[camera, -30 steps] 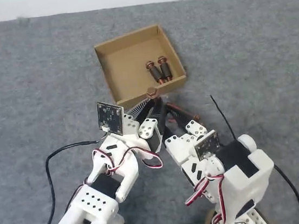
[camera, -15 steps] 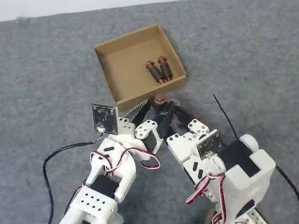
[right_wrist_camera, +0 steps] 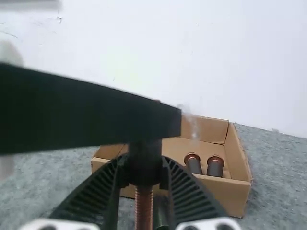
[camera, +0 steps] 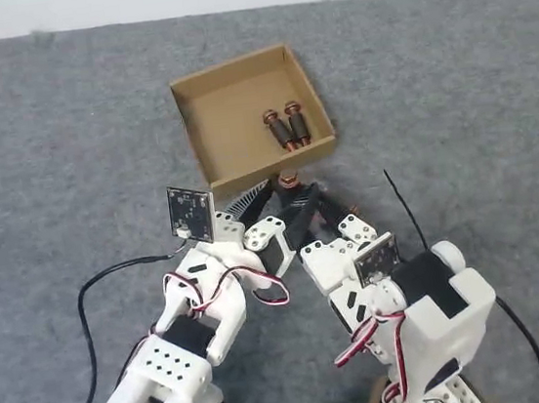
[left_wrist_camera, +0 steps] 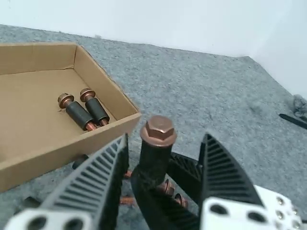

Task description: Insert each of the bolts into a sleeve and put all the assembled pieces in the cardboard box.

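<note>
Our right gripper [right_wrist_camera: 144,175] is clamped on the black sleeve [right_wrist_camera: 143,160] and holds it upright, just in front of the near wall of the cardboard box [camera: 230,118]. The bolt [left_wrist_camera: 158,130] sits in that sleeve: its hex head rests on top and its copper thread pokes out beneath the jaws. Our left gripper [left_wrist_camera: 165,139] is spread wide, with one ribbed finger on each side of the piece. As far as we can tell, it touches neither sleeve nor bolt.

Inside the box, two assembled pieces [camera: 286,128] lie side by side, near the wall on the right in the high view. On the grey mat [camera: 65,138] under the grippers we make out copper-coloured parts [left_wrist_camera: 168,188], too hidden to name.

We judge this bolt's insertion done, so the step in hand is delivery to the box. The next move calls for the right arm to lift the piece over the near wall, high enough for the thread to clear the rim. It should let go above the bare floor beside the other two. The left gripper should keep wide or draw away, so that it does not knock the piece.
</note>
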You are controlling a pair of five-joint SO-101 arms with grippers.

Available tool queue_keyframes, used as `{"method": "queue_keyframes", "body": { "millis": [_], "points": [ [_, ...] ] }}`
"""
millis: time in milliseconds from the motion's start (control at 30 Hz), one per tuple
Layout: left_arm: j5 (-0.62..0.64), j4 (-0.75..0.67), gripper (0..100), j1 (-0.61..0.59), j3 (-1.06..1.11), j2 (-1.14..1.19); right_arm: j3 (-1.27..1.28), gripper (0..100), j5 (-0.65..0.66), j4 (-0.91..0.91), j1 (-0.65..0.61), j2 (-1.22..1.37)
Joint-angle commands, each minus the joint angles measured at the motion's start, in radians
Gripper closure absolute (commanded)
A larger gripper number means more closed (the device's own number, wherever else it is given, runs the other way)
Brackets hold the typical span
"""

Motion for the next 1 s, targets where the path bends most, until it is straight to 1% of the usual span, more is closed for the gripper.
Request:
{"method": "queue_keyframes", "body": {
  "millis": [0,333,433,500,700,800,867,967],
  "points": [
    [0.012,-0.011,77,-0.006,-0.027,-0.133,-0.015,99.2,0.011,-0.025,0.024,-0.002],
    [0.009,0.413,77,-0.02,-0.028,-0.637,-0.015,99.2,0.011,-0.025,0.024,-0.002],
    [0.009,0.512,77,-0.081,-0.028,-0.755,-0.015,99.2,0.011,-0.025,0.024,-0.002],
    [0.011,0.571,77,-0.143,-0.028,-0.813,-0.015,99.2,0.011,-0.025,0.024,-0.002],
    [0.011,0.652,77,-0.331,-0.062,-0.807,-0.015,99.2,0.011,-0.025,0.024,-0.002],
    [0.011,0.715,78,-0.41,-0.076,-0.807,-0.015,99.2,0.011,-0.025,0.024,-0.002],
    [0.008,0.769,82,-0.45,-0.076,-0.807,-0.015,99.2,0.011,-0.025,0.025,-0.002],
    [0.006,0.85,92,-0.522,-0.076,-0.807,-0.015,99.2,0.011,-0.025,0.025,-0.002]
  ]
}}
